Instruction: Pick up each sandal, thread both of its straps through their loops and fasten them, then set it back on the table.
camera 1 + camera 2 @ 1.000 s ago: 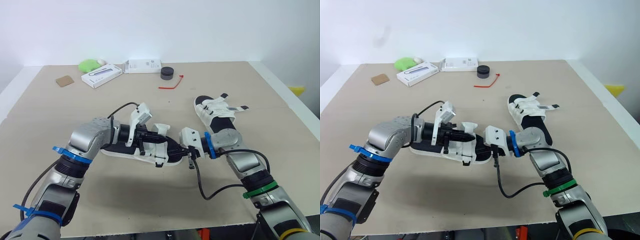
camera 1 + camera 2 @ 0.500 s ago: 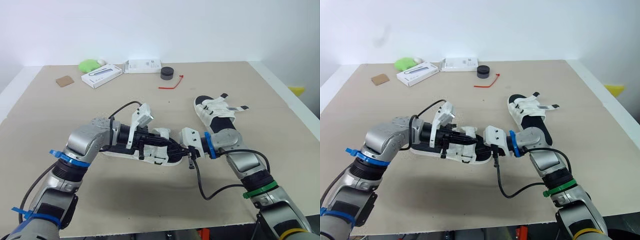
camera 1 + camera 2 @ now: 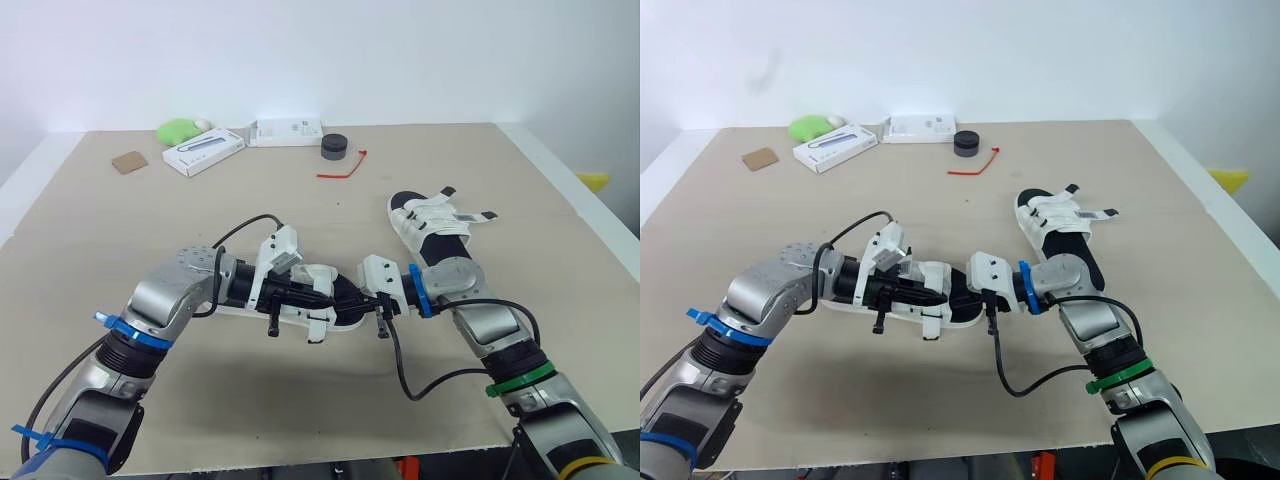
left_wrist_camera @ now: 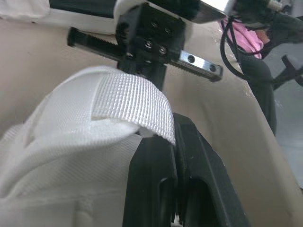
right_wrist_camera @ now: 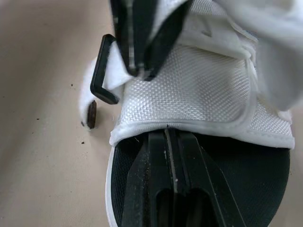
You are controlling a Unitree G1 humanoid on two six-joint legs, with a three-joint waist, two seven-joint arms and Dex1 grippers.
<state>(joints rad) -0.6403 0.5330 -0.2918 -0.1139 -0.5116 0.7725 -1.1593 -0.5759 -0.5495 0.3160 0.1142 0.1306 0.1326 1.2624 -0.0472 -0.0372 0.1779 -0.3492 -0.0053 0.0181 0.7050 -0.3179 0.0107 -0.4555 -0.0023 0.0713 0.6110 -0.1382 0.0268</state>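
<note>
The black-soled sandal with white uppers is lying on the beige table between the grippers. The left gripper is pinching a white woven strap. The right gripper, fingers pressed together, is bracing the upper. The strap probably needs feeding squarely into the black rectangular loop. Compared with a second ago, the left gripper is sitting at about the same height.

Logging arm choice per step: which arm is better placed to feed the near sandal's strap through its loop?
Left, probably. The left pincer is shut on the white strap beside the black loop; the right pincer, shut, sits on the sandal's footbed, seemingly steadying it.
</note>
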